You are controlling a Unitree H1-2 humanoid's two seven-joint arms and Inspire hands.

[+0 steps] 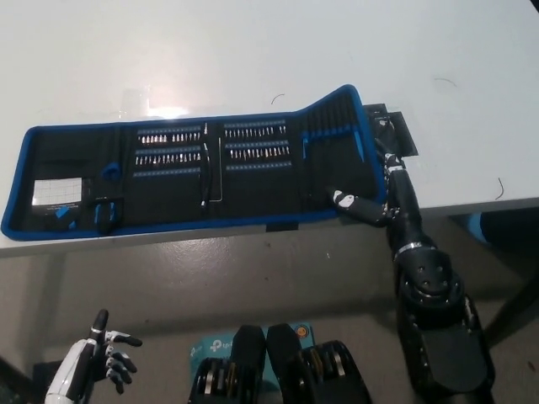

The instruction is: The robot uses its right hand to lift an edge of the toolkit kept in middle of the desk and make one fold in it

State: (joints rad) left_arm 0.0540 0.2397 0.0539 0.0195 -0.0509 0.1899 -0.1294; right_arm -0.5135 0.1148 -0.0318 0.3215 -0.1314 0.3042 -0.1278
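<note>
The toolkit (pixel 194 172), a long black roll-out case with blue trim and rows of bits, lies open across the white desk (pixel 253 50). Its right end panel (pixel 337 147) tilts up slightly. My black right hand (pixel 381 189) is at the case's lower right corner. Its thumb (pixel 347 200) lies on the panel's inner face and its fingers (pixel 389 156) run along the outer right edge, so the edge is clamped between them. My white left hand (pixel 99 366) rests low at the lower left, below the desk, with fingers apart and holding nothing.
A black flap (pixel 397 130) sticks out past the case's right end. The desk's front edge (pixel 210 236) runs just below the case. A teal box (pixel 210 345) lies on the floor below, and something blue (pixel 477 225) shows under the desk at right.
</note>
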